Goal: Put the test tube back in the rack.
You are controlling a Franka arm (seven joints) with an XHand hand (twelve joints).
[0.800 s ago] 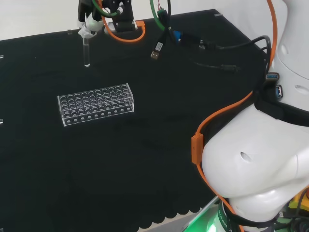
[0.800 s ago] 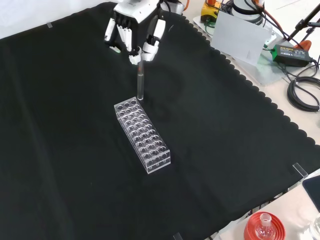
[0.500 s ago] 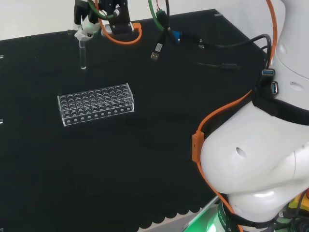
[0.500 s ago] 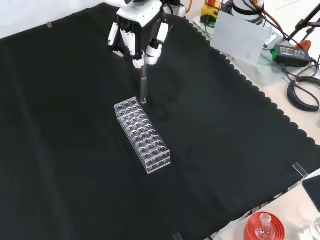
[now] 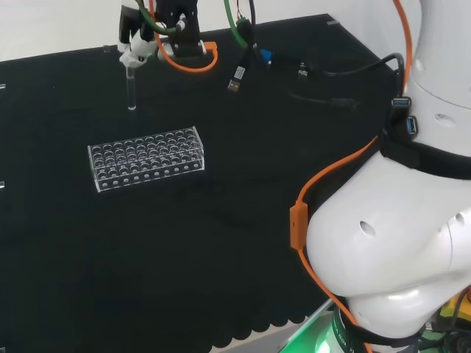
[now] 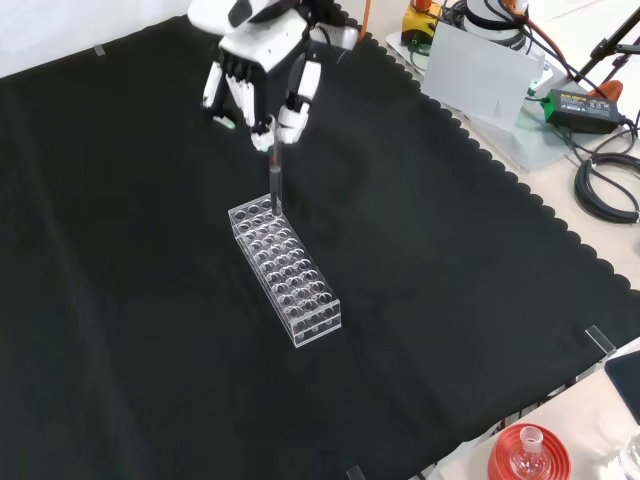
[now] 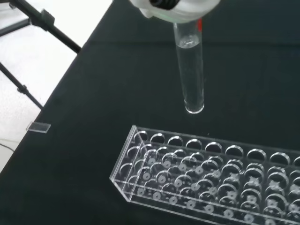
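A clear test tube [image 5: 132, 89] [image 6: 275, 186] [image 7: 189, 70] hangs upright from my hand [image 5: 137, 45] [image 6: 258, 75], whose fingers are curled round its top. A clear plastic rack [image 5: 145, 158] [image 6: 285, 266] [image 7: 211, 176] with several rows of empty holes lies on the black cloth. In the front view the tube's lower end hangs just over the rack's far end. The wrist view shows the tube's round bottom a little above and just outside the rack's edge row of holes.
Loose cables and plugs [image 5: 243, 70] hang above the cloth right of the hand in the head view. The arm's white links [image 5: 390, 243] stand at that view's right. A red ring stand with a flask [image 6: 527, 455] sits off the cloth's near right corner in the front view.
The hand with the tube has swung about: in the front view it went right, then back left, and it now hangs lower, closer to the rack's far end.
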